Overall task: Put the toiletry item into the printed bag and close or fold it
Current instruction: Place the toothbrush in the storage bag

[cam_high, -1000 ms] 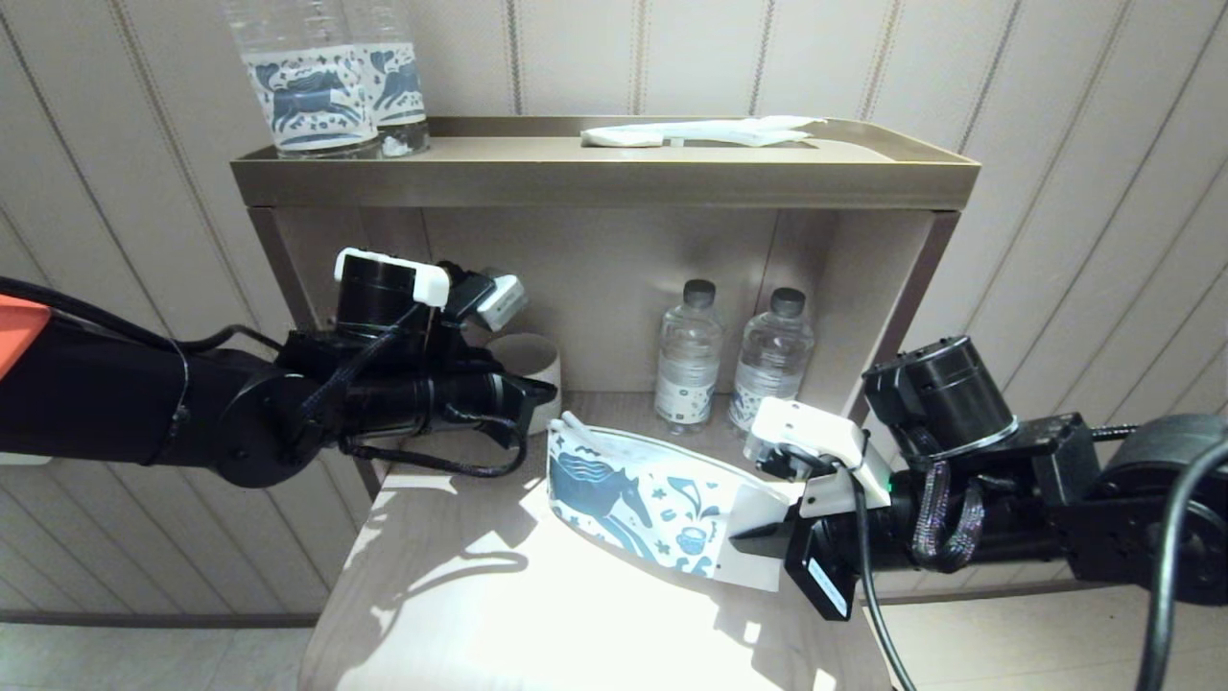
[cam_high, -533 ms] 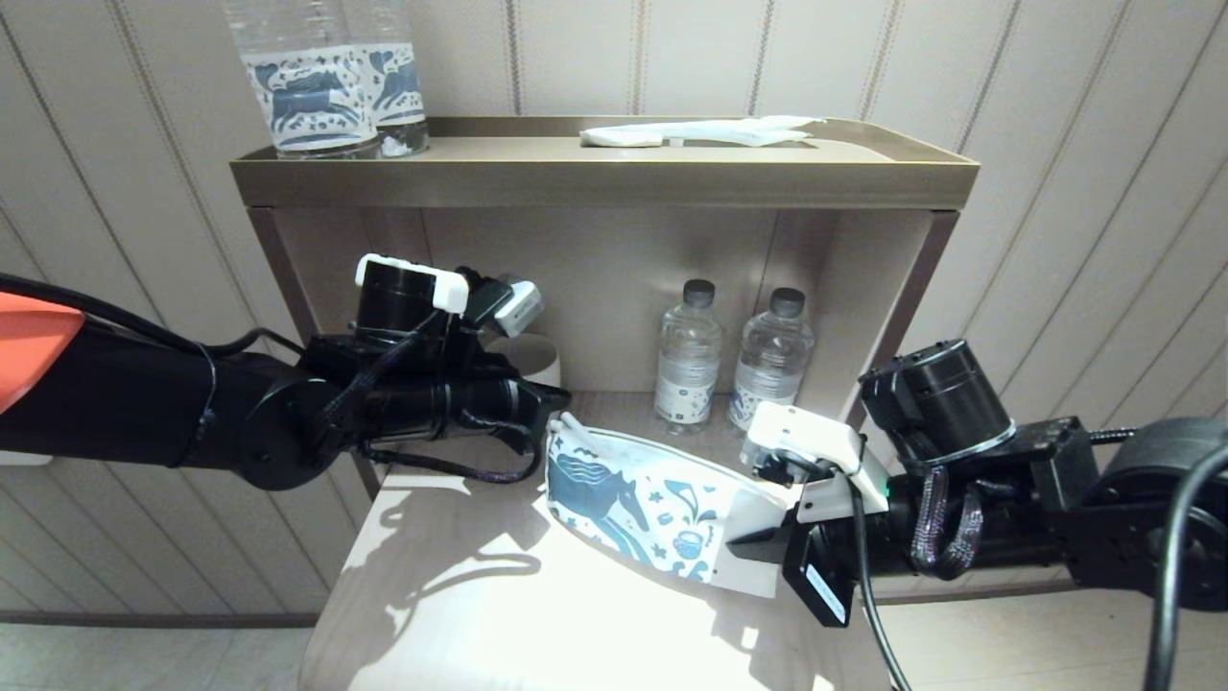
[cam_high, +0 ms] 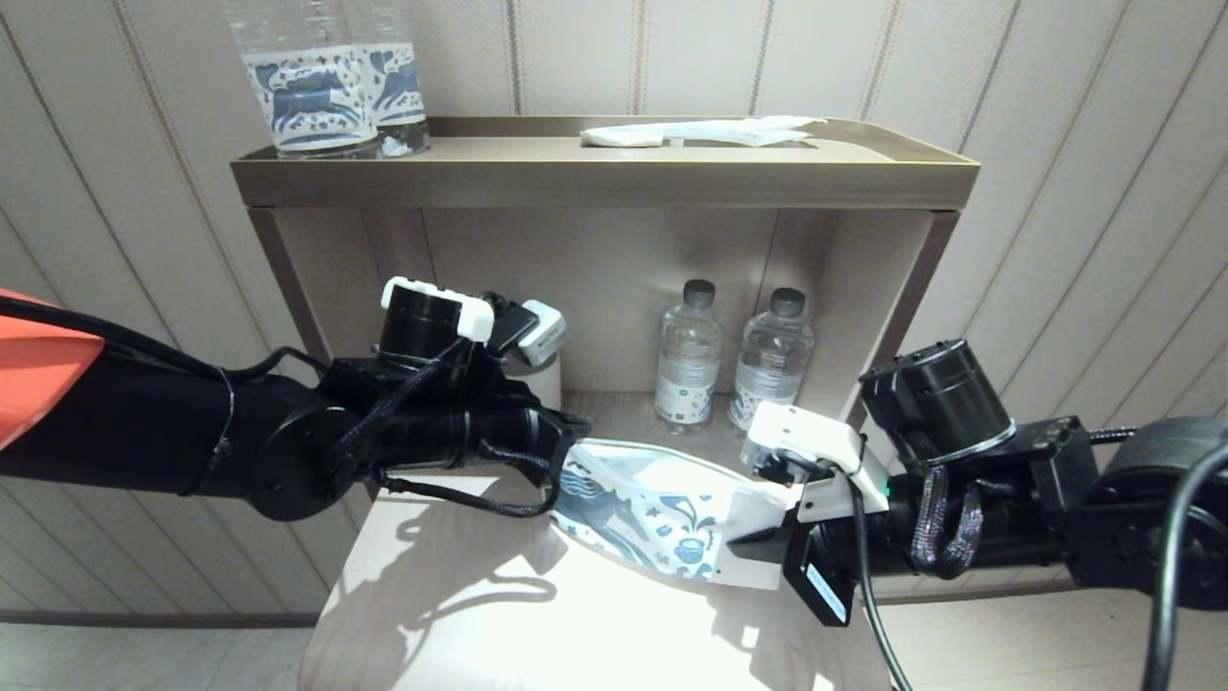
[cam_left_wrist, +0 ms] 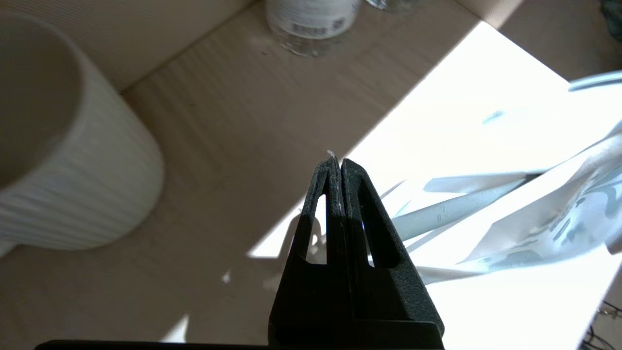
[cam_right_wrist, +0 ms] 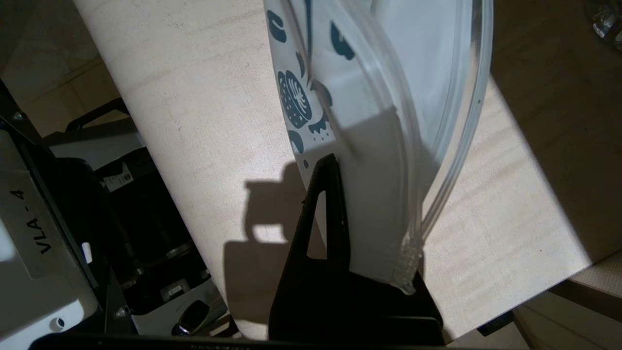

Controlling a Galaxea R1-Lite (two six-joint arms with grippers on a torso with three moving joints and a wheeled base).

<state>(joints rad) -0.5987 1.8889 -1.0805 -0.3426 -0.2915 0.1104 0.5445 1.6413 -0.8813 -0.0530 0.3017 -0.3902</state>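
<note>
A: Where does the job stand?
B: At five o'clock, the right claw (cam_high: 743,547) grasps the printed bag (cam_high: 662,513) over the table (cam_high: 460,614). The toothbrush (cam_left_wrist: 452,210) seems partly inside.
A: And the left?
B: At seven o'clock, the left claw (cam_high: 576,427) is clenched at the bag's mouth. Folding probably follows.

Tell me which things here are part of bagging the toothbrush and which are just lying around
In the job: printed bag, toothbrush, left gripper, right gripper.

Lying about: small bottles, tall horse-label bottles, white cup, white packet.
</note>
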